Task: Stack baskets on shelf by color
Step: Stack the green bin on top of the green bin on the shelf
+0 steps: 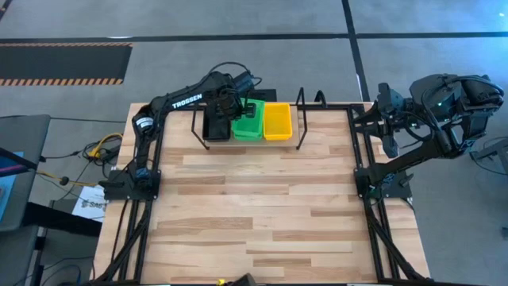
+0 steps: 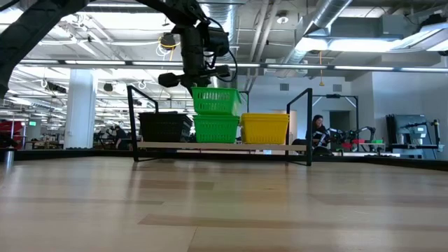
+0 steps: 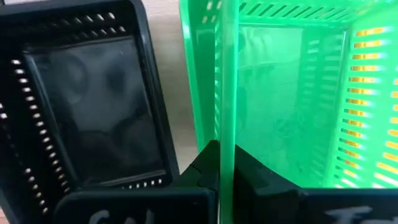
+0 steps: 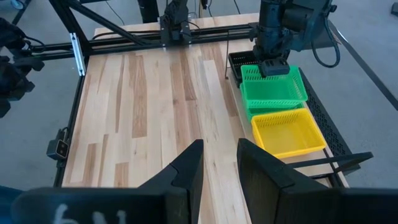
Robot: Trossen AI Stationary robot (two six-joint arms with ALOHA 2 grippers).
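Baskets fill a wooden shelf [image 2: 217, 146] at the far edge of the bench [image 1: 262, 206]: a black stack [image 2: 165, 127], a green stack [image 2: 216, 129] in the middle, and a yellow stack [image 2: 264, 129], side by side, with a small gap between black and green. How many baskets sit nested in each stack cannot be told.

One more green basket [image 2: 215, 101] hangs just above the green stack, slightly tilted and not yet seated. The left gripper [image 3: 219, 163] is clamped shut on its thin side wall, one finger inside and one outside, as the left wrist view shows.

This basket looks light and springy, with slotted mesh walls and a smooth rim, so a pinch on one wall likely lets it swing or flex. It should nest easily if lowered level, in line with the basket beneath it.

Black wire uprights [image 2: 309, 124] stand at both shelf ends, clear of the middle slot. The yellow stack sits close to it and could catch a tilted corner.

The right gripper [image 4: 219, 163] waits beyond the bench's right edge, fingers apart, holding nothing.
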